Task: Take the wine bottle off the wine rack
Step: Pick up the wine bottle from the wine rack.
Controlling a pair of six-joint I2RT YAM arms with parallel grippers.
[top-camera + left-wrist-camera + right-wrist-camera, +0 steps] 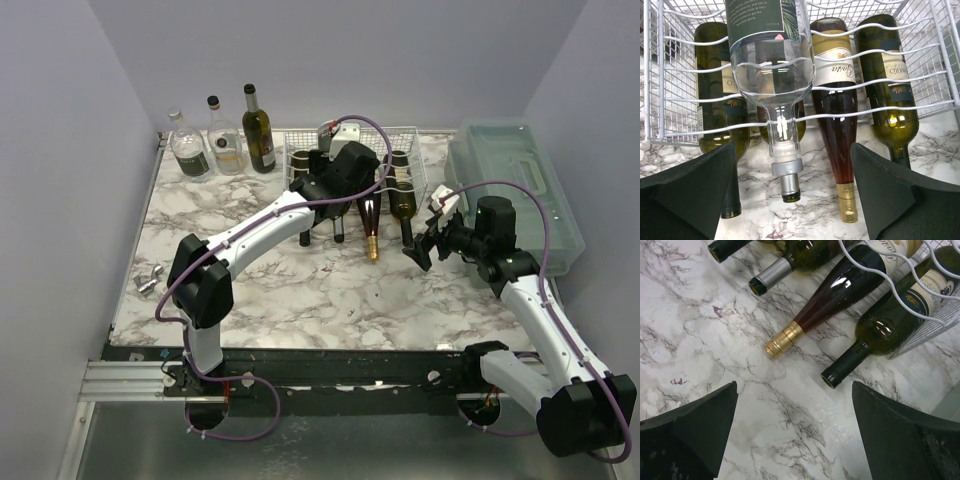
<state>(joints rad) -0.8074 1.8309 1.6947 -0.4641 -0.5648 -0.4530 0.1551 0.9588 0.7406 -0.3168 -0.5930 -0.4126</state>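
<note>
The white wire wine rack (405,135) stands at the back middle of the marble table, with several bottles lying in it, necks toward me. In the left wrist view a clear bottle (772,75) with a silver cap lies on the upper tier. Below it lie a dark green bottle (720,100), a brown bottle (840,125) with gold foil and a green bottle (890,100). My left gripper (792,200) is open in front of the rack (935,60), around the clear bottle's neck and holding nothing. My right gripper (795,435) is open over bare marble, near the green bottle's black neck (847,365).
Three upright bottles (222,135) stand at the back left corner. A translucent green-grey box with a handle (515,190) lies along the right edge. Small metal pieces (150,280) sit near the left edge. The walls close in on both sides.
</note>
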